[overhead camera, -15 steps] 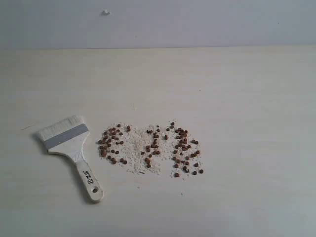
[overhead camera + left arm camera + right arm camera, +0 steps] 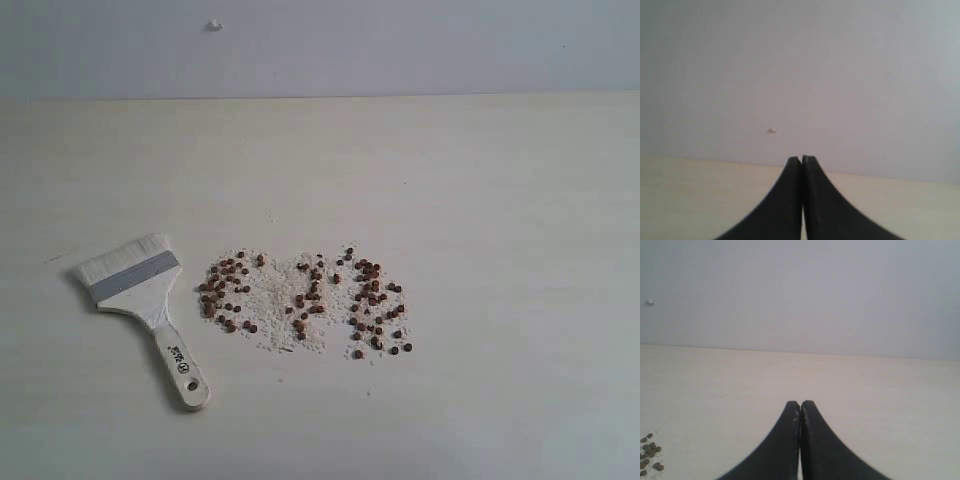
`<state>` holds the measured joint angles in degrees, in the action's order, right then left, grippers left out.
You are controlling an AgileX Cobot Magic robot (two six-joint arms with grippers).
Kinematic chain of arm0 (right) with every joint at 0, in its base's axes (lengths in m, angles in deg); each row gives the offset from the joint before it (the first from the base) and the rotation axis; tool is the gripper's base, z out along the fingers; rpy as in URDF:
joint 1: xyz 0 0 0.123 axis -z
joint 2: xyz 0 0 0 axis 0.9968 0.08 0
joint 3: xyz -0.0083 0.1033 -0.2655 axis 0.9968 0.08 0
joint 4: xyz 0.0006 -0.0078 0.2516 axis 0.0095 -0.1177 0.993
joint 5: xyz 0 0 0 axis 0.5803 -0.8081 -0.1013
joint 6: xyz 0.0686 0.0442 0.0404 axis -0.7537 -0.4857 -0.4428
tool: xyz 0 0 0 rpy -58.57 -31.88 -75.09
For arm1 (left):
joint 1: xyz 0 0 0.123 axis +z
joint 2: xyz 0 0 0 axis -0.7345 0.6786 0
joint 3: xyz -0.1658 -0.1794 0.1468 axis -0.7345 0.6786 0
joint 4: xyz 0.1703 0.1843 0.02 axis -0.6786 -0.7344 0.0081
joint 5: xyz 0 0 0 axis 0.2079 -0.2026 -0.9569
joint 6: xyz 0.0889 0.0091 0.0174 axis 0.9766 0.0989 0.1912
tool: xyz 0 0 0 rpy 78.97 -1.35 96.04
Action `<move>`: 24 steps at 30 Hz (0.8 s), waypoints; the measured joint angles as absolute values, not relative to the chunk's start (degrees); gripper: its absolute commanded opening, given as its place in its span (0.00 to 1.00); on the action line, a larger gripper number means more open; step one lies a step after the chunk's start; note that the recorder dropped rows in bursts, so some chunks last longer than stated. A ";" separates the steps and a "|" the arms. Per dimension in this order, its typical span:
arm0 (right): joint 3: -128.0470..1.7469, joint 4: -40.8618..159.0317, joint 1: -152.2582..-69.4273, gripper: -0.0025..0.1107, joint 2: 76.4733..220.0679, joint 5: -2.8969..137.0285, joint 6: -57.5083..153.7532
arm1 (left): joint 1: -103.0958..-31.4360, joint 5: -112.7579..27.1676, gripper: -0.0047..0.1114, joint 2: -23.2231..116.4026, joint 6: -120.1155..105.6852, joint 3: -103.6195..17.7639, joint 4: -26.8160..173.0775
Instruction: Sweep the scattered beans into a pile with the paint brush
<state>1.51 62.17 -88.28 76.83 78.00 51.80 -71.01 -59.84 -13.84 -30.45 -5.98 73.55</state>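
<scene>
While the paint brush (image 2: 140, 290) lies flat on the table (image 2: 500, 200), just left of the beans (image 2: 305, 295), neither arm touches it. Jaws of left gripper (image 2: 802, 159) and right gripper (image 2: 800, 404): pressed together, empty.

Judgement: brush light. Handle (image 2: 182, 368) stiff and smooth; bristles (image 2: 125, 258) soft. Take hold mid-handle. Beans likely to roll.

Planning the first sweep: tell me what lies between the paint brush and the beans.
Exterior view: only a narrow bare strip of table separates paint brush and beans.
</scene>
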 measured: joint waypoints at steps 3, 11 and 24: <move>1.51 62.17 -88.28 0.02 76.83 78.00 51.80 | -71.01 -69.98 0.04 -8.06 -30.45 -14.61 73.13; 1.51 62.17 -88.28 0.02 76.83 78.00 51.80 | -71.01 -94.29 0.04 14.84 -29.38 -32.05 72.70; 1.51 62.17 -88.28 0.02 76.83 78.00 51.80 | -76.36 -97.88 0.04 51.40 -34.18 -32.88 71.63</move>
